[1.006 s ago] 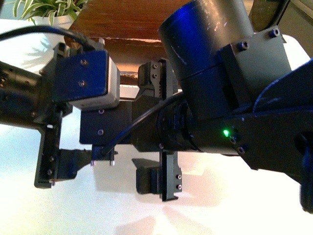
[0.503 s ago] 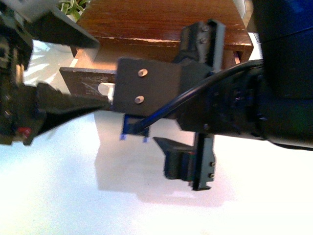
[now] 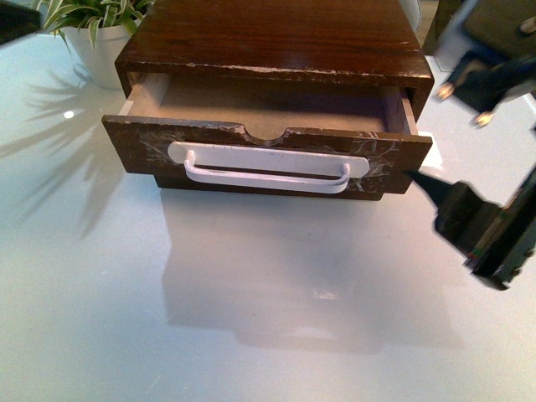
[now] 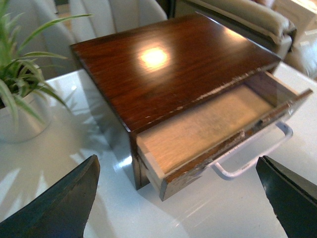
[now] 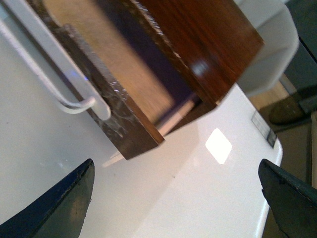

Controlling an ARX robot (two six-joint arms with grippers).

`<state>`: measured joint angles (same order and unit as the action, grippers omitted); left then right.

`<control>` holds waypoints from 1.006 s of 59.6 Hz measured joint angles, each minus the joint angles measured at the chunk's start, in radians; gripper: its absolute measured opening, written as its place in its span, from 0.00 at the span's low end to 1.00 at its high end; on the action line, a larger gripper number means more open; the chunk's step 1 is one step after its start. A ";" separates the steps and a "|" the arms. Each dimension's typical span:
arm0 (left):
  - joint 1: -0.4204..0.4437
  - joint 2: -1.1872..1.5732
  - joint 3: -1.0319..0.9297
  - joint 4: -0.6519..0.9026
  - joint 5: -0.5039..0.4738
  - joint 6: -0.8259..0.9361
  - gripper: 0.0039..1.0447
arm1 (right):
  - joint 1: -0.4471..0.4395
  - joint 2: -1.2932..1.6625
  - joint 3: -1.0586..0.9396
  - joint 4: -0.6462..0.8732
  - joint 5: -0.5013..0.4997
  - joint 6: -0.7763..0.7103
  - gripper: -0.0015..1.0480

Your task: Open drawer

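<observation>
Scratched dark brown drawer [image 3: 268,155] — white bar handle [image 3: 266,170] — pulled partly open, empty

surface: glossy white table [image 3: 251,335] | on it: dark brown wooden single-drawer box [image 3: 276,33] at far middle, its scratched drawer with long white bar handle [image 3: 266,157] pulled out over table | white pot with green striped-leaf plant [image 3: 96,46] far left, just beside box
</observation>
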<state>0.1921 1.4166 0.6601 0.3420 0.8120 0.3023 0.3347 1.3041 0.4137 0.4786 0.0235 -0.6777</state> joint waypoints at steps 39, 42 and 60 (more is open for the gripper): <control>0.076 -0.547 -0.481 0.338 -0.552 -0.317 0.21 | -0.138 -0.718 -0.359 0.039 0.166 0.661 0.26; 0.047 -0.592 -0.507 0.321 -0.581 -0.315 0.09 | -0.163 -0.760 -0.367 0.010 0.140 0.663 0.14; -0.076 -0.826 -0.599 0.182 -0.701 -0.312 0.02 | -0.329 -0.941 -0.397 -0.115 -0.021 0.667 0.02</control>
<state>0.1162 0.5911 0.0612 0.5236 0.1108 -0.0097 0.0055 0.3630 0.0166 0.3634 0.0025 -0.0105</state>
